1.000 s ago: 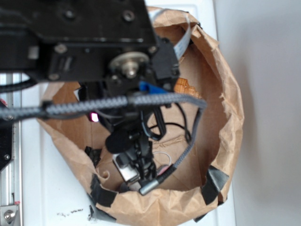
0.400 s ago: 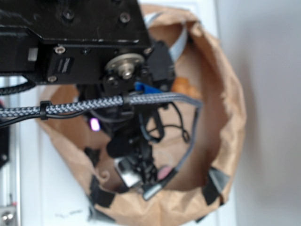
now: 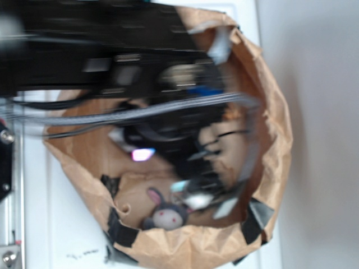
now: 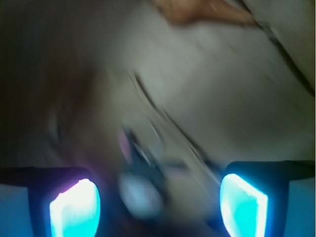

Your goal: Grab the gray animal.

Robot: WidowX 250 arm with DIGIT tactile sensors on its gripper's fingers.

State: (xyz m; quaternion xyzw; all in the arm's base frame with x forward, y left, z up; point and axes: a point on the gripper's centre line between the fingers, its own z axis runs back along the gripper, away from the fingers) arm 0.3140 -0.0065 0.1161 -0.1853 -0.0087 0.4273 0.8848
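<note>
From my wrist feed the end effector [image 4: 158, 197] has its two fingers spread wide apart, lit cyan at the bottom corners of the frame, with nothing clamped between them. Between the fingers I can make out a blurred gray shape with a pale round patch and a hint of pink, which I take to be the gray animal [image 4: 140, 182]; the smear is too heavy to tell whether the fingers touch it.

In the exterior view the animal [image 3: 166, 213] lies on the floor of the paper bag [image 3: 269, 140], close to the bag's near wall, pink-lined ear up and face with red dots showing. Just to its right is the blurred dark mass of the arm [image 3: 185, 140], which blocks most of the bag's interior. A braided cable [image 3: 140, 112] runs across the opening above it. The bag's crumpled rim is patched with black tape [image 3: 120, 232] at the lower left and lower right. At the top of the wrist view sits an orange-brown object [image 4: 197, 11], well away from the animal. The bag rests on a white table [image 3: 73, 235].
</note>
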